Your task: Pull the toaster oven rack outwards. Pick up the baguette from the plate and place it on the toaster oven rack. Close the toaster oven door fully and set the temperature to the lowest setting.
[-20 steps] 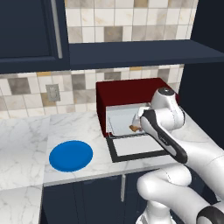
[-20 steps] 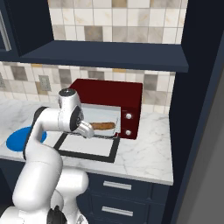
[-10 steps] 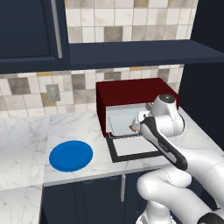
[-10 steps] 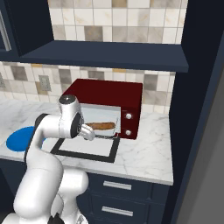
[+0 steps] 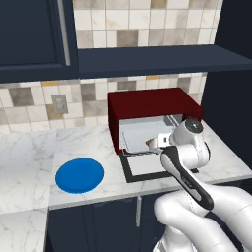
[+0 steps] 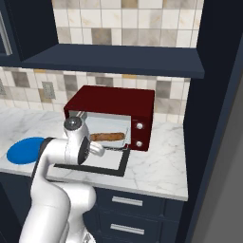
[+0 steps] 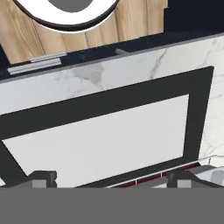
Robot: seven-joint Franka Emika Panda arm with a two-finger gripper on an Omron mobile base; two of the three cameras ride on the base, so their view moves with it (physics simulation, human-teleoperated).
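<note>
White marble counter [image 5: 29, 152] under navy cabinets [image 5: 29, 39], tiled backsplash [image 6: 28, 80], jaws apart.

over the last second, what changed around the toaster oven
The gripper has drawn back from the cavity, out over the toaster oven door, with its jaws open and holding nothing. The baguette stayed on the toaster oven rack, the door stayed folded down flat on the counter, and the plate stayed bare at the left.
</note>
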